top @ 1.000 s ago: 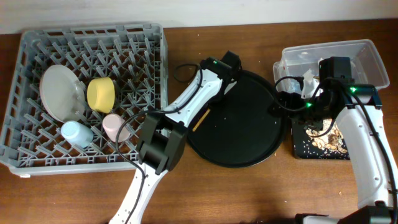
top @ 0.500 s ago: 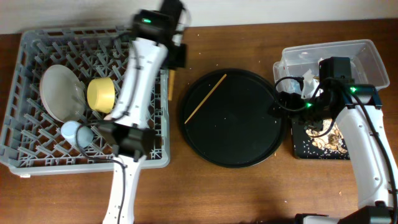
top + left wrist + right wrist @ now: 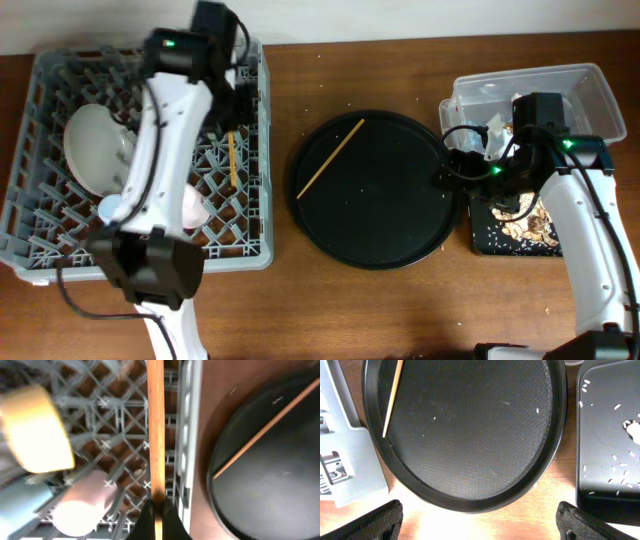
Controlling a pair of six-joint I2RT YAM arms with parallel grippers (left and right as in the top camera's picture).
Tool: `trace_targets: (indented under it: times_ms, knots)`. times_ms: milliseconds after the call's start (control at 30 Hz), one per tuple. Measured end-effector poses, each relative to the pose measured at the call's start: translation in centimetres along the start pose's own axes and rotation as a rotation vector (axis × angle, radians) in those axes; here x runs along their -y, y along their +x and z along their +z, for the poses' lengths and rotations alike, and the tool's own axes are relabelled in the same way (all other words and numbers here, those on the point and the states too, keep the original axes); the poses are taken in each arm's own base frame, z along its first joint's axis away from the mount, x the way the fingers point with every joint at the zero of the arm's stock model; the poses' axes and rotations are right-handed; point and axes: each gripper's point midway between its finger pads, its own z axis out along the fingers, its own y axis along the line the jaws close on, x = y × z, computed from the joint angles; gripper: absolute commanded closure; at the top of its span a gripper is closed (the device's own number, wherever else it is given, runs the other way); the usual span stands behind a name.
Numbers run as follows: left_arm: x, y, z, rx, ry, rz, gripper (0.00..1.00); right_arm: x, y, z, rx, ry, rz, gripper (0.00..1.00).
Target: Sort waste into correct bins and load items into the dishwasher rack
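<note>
Grey plate (image 3: pixel 88 150) in rack (image 3: pixel 60 262); chopstick (image 3: pixel 331 158) on round tray (image 3: pixel 385 215)

Rack (image 3: pixel 60 262): mid grey, criss-cross lattice w/ brown wood showing thru. In it: plate (image 3: pixel 85 150) pale grey-white, bowl (image 3: pixel 35 430) soft yellow, pink cup (image 3: pixel 82 505) pastel, blue cup (image 3: pixel 20 505) v. pale. Chopstick (image 3: pixel 155 425) in the black left gripper (image 3: pixel 156 517): warm orange-tan. 2nd chopstick (image 3: pixel 331 158): lighter tan. Round tray (image 3: pixel 470 435): matt black, fine woven grain, few white specks. Rect. tray (image 3: pixel 605 460): black, dotted w/ white grains. Scraps (image 3: pixel 520 215) tan. Tub (image 3: pixel 600 90) clear. Tissue (image 3: pixel 494 132) white. Table (image 3: pixel 380 310): reddish-brown wood. Left arm (image 3: pixel 152 150) & right arm (image 3: pixel 590 250): white, black joints, green LEDs.
</note>
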Motion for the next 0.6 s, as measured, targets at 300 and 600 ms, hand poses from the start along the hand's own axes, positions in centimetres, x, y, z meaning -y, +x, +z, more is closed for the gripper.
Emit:
trace_targets:
  times_ms: [300,600]
  knots:
    - [1.3,1.2,11.1,-0.029,0.003,0.018,0.73,0.0,-0.1,0.0,0.005,-0.001,-0.002,0.01]
    - [2.3,-0.2,4.9,0.022,0.046,0.023,0.77,0.0,-0.1,0.0,0.005,-0.001,-0.002,0.01]
